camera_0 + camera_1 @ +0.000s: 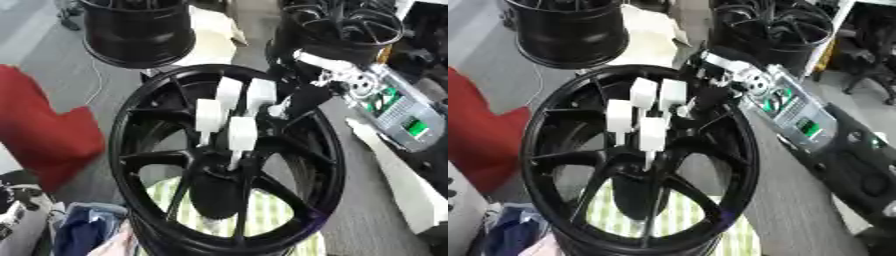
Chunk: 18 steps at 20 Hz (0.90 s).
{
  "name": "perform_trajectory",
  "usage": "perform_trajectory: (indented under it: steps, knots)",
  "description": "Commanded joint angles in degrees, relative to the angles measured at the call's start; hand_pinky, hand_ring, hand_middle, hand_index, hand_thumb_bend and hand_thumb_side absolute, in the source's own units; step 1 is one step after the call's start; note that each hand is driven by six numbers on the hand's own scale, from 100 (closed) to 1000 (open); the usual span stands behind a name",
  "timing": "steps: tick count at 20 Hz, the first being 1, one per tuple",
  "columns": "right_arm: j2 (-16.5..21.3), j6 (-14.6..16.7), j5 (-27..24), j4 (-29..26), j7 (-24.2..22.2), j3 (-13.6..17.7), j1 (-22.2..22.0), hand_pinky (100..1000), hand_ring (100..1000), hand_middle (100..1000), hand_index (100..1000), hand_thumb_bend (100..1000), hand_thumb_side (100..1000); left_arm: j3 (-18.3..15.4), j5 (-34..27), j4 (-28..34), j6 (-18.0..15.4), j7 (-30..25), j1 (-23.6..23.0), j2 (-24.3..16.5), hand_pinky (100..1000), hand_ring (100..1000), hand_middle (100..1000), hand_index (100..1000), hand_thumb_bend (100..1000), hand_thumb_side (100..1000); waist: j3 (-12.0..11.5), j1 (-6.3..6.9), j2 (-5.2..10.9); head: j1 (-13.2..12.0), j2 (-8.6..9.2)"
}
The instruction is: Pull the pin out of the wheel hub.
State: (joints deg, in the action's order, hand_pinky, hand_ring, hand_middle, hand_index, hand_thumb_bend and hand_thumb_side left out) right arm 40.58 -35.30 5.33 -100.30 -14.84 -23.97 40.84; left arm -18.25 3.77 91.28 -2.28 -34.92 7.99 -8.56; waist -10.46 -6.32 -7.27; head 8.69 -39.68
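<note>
Right hand (229, 112), white-tipped fingers curled together beside the white blocks on the black spoked wheel hub (131, 130); slim pale pin (234, 161) below them, grip unclear. Fingers could slip off.

Black wheel hub (227, 165) — white-tipped hand (236, 107) (green-striped cloth (262, 215) beneath).

R hand (229, 112) fingers beside white blocks on wheel hub (223, 172).
</note>
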Motion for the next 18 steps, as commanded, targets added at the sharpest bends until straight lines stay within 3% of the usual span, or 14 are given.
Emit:
perform_trajectory:
  steps: [1, 2, 3, 7, 11, 12, 13, 16, 18]
  knots:
    - [4.7, -0.6, -1.9, -3.9, 1.4, 3.0, 0.9, 100, 366, 548, 429, 393, 100, -0.3, -0.1, 0.6, 0.1, 0.1, 0.1, -0.5, 618, 698, 711, 835, 100, 250, 0.4, 0.47, 1.07, -0.3, -0.15]
    - [6.0, -0.9, -2.4, -5.0, 1.7, 3.8, 0.6, 100, 364, 550, 429, 260, 100, -0.4, -0.1, 0.6, 0.1, 0.1, 0.0, -0.5, 618, 698, 711, 836, 100, 257, 0.6, 0.45, 1.18, -0.4, -0.19]
    - [7.6, -1.1, -3.0, -6.3, 2.0, 4.9, 0.0, 100, 364, 549, 429, 394, 100, -0.5, -0.1, 0.6, 0.1, 0.2, -0.1, -0.6, 618, 698, 711, 836, 100, 250, 0.9, 0.40, 1.31, -0.6, -0.23]
    - [14.4, -1.6, -5.0, -12.3, 4.7, 11.4, -5.3, 100, 357, 550, 428, 402, 100, -1.0, -0.1, 0.7, 0.2, 0.7, -0.5, -1.0, 618, 698, 712, 835, 100, 250, 2.6, 0.16, 1.82, -2.2, -0.38]
    - [20.1, 0.5, -5.2, -14.2, 11.1, 20.4, -15.5, 100, 353, 549, 426, 409, 100, -1.5, -0.2, 0.7, 0.2, 1.3, -0.8, -1.2, 617, 698, 713, 835, 100, 251, 4.4, 0.36, 2.04, -3.4, -0.31]
    - [20.8, 1.0, -5.1, -14.2, 13.0, 22.2, -18.0, 100, 353, 557, 426, 100, 100, -1.5, -0.3, 0.7, 0.2, 1.4, -0.8, -1.2, 617, 698, 713, 835, 100, 251, 4.7, 0.42, 2.05, -3.5, -0.26]
    - [21.2, 1.2, -4.8, -14.3, 15.3, 24.3, -21.4, 100, 353, 550, 426, 417, 100, -1.7, -0.3, 0.7, 0.2, 1.6, -0.9, -1.2, 618, 698, 713, 835, 100, 252, 5.3, 0.60, 2.07, -4.0, -0.17]
    - [19.2, 1.6, -3.4, -14.1, 23.2, 30.2, -31.6, 100, 350, 551, 424, 432, 100, -2.2, -0.5, 0.7, 0.2, 2.0, -1.0, -1.1, 617, 698, 713, 835, 100, 252, 6.3, 0.92, 2.14, -5.1, 0.10]
    - [15.4, 1.2, -1.9, -12.9, 29.4, 33.1, -38.1, 100, 358, 564, 438, 447, 100, -2.4, -0.5, 0.7, 0.3, 2.3, -1.0, -1.1, 617, 698, 713, 835, 100, 252, 6.8, 1.11, 2.17, -5.6, 0.27]
